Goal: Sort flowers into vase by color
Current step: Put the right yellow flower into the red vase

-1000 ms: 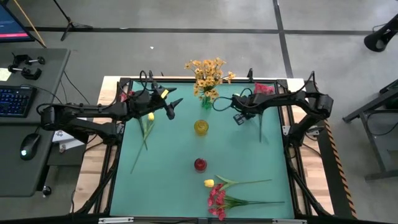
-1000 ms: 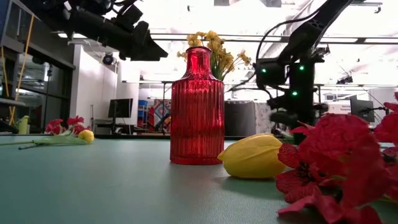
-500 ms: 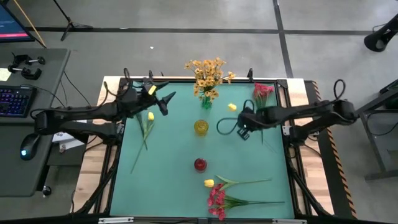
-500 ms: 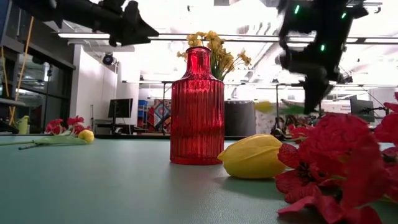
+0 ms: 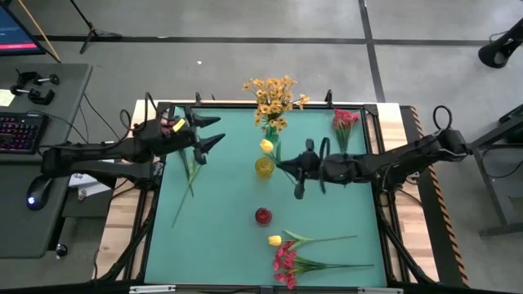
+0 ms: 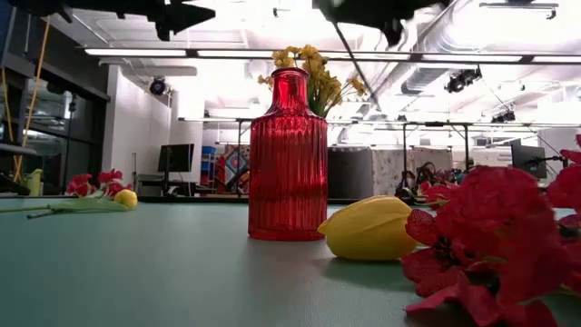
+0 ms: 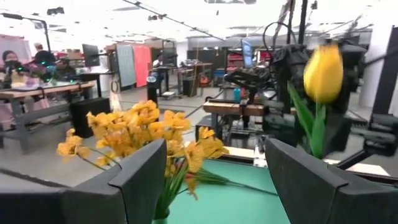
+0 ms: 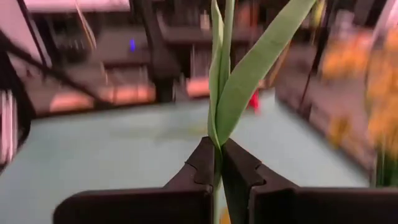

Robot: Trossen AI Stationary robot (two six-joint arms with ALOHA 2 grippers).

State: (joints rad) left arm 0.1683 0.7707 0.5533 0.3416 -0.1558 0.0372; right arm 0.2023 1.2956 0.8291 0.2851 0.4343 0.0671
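My right gripper (image 5: 283, 166) is shut on a yellow tulip (image 5: 266, 146), whose bud hangs in the air just beyond the yellow vase (image 5: 264, 167). My left gripper (image 5: 211, 131) hovers open and empty over the far left. A green vase (image 5: 270, 133) holds orange-yellow sprays (image 5: 274, 94). The red vase (image 5: 262, 216) stands nearer. A second tulip (image 5: 196, 155) lies at the left, and pink-red flowers (image 5: 343, 121) lie at the far right. Another tulip (image 5: 274, 240) and a pink-red cluster (image 5: 286, 261) lie near the front edge. My right gripper pinches the tulip's green stalk (image 8: 217, 138) between its two fingers, just below where a long leaf (image 8: 249, 81) branches off. The fingers reach in level from the table's right and lie across the stalk. The tulip is lifted clear, its bud (image 7: 323, 70) uppermost.
In the low view the red vase (image 6: 288, 159), the lying tulip bud (image 6: 368, 227) and red blossoms (image 6: 499, 241) fill the foreground. Bare green mat (image 5: 221, 220) lies at the near left. A desk with a keyboard (image 5: 20, 131) stands left of the table.
My right gripper has risen and swung from the far right toward the table's middle, tipping from pointing down to level. It has lifted the yellow tulip off the mat and carried it to beside the yellow vase. My left gripper has drawn back toward the left edge and risen.
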